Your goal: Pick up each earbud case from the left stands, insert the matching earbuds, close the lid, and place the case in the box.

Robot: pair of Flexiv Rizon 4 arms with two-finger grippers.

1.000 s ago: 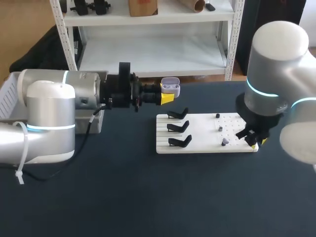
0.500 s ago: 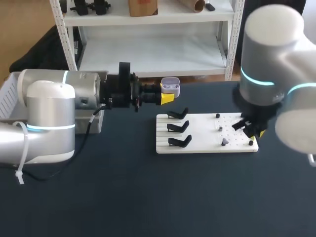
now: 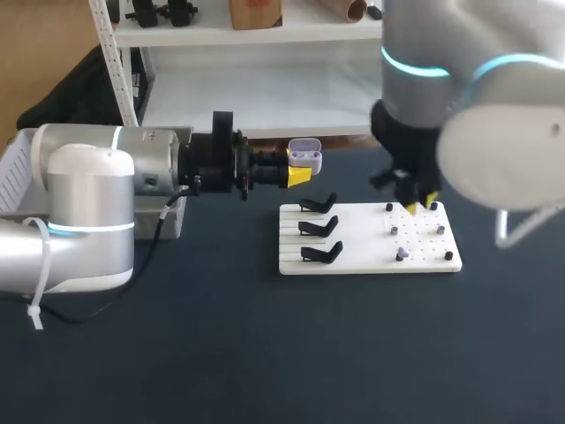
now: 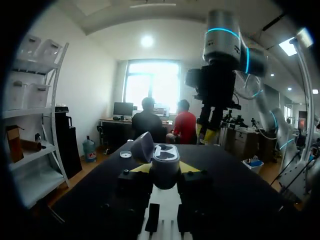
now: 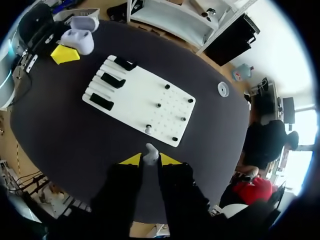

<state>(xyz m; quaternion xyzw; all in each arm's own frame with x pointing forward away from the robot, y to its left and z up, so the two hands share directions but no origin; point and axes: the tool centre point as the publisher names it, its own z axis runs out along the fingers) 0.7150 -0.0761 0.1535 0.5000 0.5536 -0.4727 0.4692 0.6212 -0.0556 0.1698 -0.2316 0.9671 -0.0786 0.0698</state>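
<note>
A lavender earbud case (image 3: pixel 305 156) with its lid up is held level above the table's far side, my left gripper (image 3: pixel 298 175) shut on it. In the left wrist view the case (image 4: pixel 165 161) sits between the yellow tips of my left gripper (image 4: pixel 165 170), lid (image 4: pixel 142 147) tilted back. My right gripper (image 3: pixel 420 206) hangs over the far right part of the white board (image 3: pixel 362 262). From the right wrist, my right gripper (image 5: pixel 150 159) is shut on a small pale earbud (image 5: pixel 150 151), high above the board (image 5: pixel 131 95). Three black stands (image 3: pixel 320 227) line the board's left side.
Several small dark and grey pegs (image 3: pixel 402 253) stand at the board's right half, one of them holding an earbud. A pale basket (image 3: pixel 16 173) sits at the table's far left behind my left arm. A small white disc (image 5: pixel 223 89) lies on the dark tabletop beyond the board.
My right arm has risen from the board's near right corner and swung back and left to above its far edge, earbud pinched. The left arm and case have not moved.
</note>
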